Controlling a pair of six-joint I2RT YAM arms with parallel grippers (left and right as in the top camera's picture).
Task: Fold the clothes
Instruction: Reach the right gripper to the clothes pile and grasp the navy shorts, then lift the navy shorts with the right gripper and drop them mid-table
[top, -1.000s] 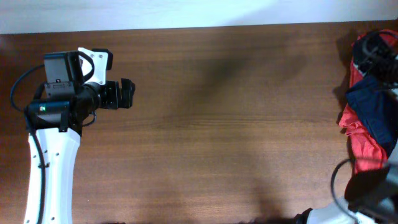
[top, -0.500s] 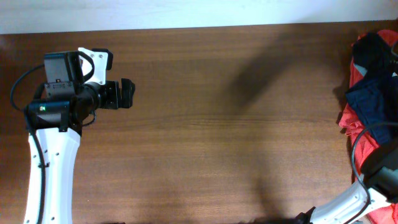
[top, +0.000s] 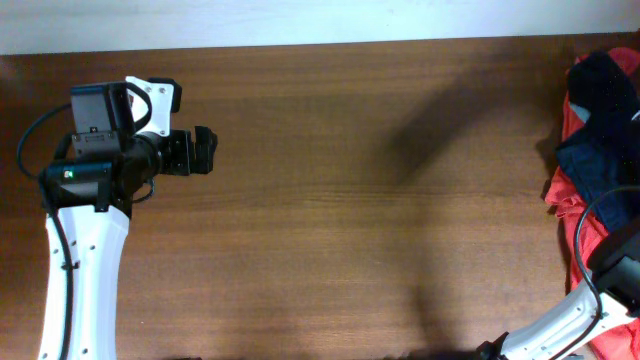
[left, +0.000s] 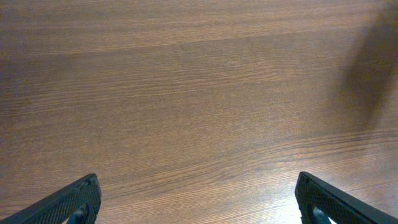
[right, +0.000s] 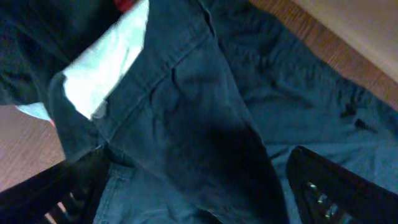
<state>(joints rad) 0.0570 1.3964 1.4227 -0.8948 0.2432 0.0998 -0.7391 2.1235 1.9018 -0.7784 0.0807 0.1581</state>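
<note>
The clothes (top: 598, 165), dark navy shorts, lie crumpled on a red heap at the table's right edge. In the right wrist view the navy cloth (right: 205, 106) fills the frame, with a white label (right: 109, 59) at the upper left. My right gripper (right: 196, 168) hovers close over that cloth, open, its fingers (right: 333, 186) wide apart with cloth showing between them. It is past the edge of the overhead view. My left gripper (top: 204, 150) stands far away at the table's left. It is open (left: 197, 183) over bare wood.
A red garment (top: 578, 215) lies under and around the shorts, running down the right edge. My right arm's link and cable (top: 610, 265) cross the lower right corner. The table's back edge (top: 320, 42) meets a pale wall.
My right gripper, seen over the top of the heap a second ago, has left the overhead view to the right. The right arm has swung right. The left arm has not moved.
</note>
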